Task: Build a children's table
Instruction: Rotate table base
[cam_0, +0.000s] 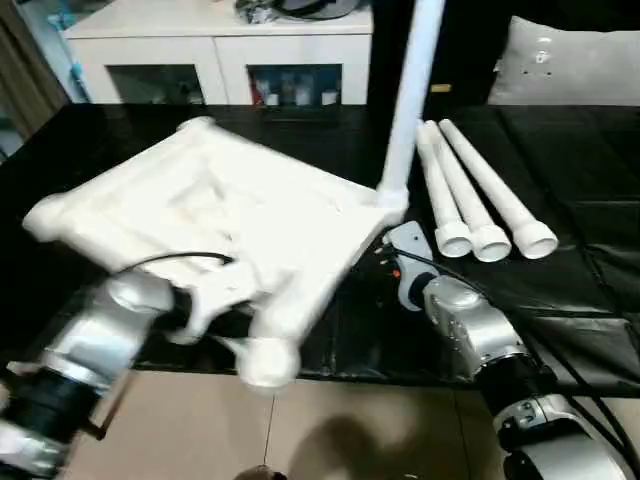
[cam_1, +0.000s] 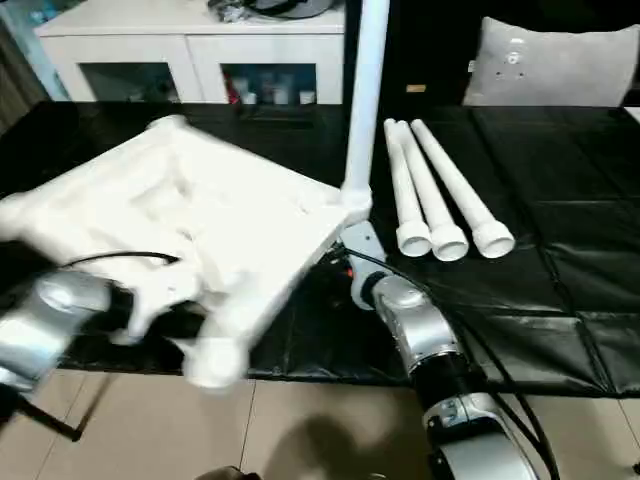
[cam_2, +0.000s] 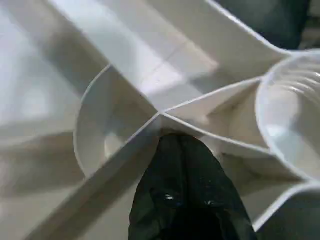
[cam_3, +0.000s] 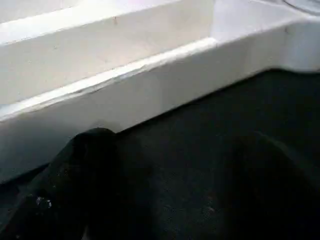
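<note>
The white tabletop (cam_0: 230, 205) lies ribbed side up and tilted on the black table, its near corner socket (cam_0: 268, 362) hanging past the front edge. One white leg (cam_0: 410, 90) stands upright in the far right corner socket. Three more legs (cam_0: 478, 190) lie side by side to the right. My left gripper (cam_0: 198, 305) is shut with nothing between its fingers; both black fingertips press on the tabletop's ribs beside a round socket (cam_2: 295, 115). My right gripper (cam_3: 177, 142) is open just below the tabletop's right edge (cam_3: 125, 95), with bare table between its fingers.
A white cabinet (cam_0: 215, 50) stands behind the table and a grey cushion (cam_0: 570, 60) sits at the back right. The black table cover (cam_0: 560, 290) ends at a front edge, with tan floor (cam_0: 340, 430) below. A black cable runs over my left wrist.
</note>
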